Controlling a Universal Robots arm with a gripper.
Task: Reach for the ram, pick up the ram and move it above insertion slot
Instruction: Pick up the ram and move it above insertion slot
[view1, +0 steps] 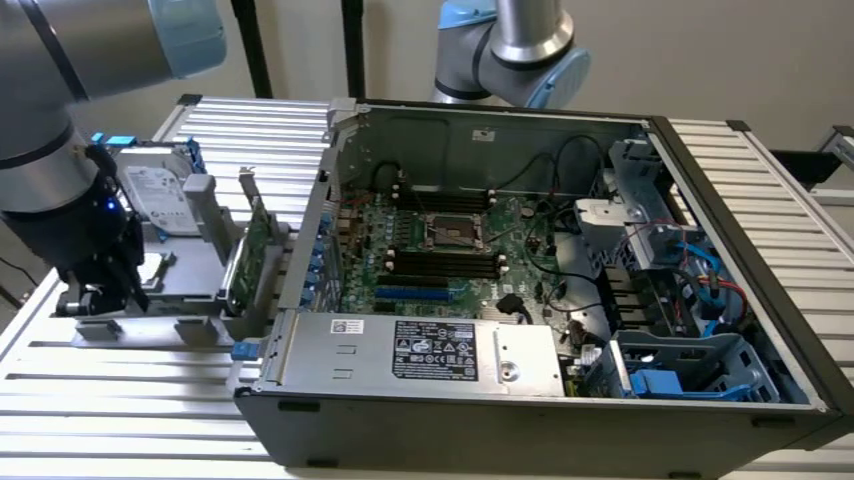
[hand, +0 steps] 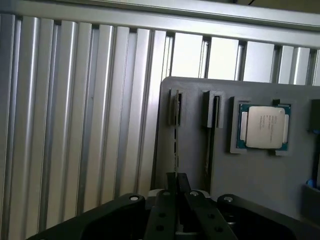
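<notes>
Gripper (view1: 96, 298) down at the holder (view1: 180, 262), ram (hand: 176, 140) between its fingers.
Exterior view: the arm is at the exterior view's left, gripper low over the grey holder, well apart from the open case (view1: 747, 190); the black slots (view1: 447, 263) lie side by side on the board inside; wrist view: the ram stands edge-on in a holder groove; the fingers (hand: 168, 194) are pinched in on either side of its near end, gripping it; a processor (hand: 264, 127) lies in a pocket of the same holder.
</notes>
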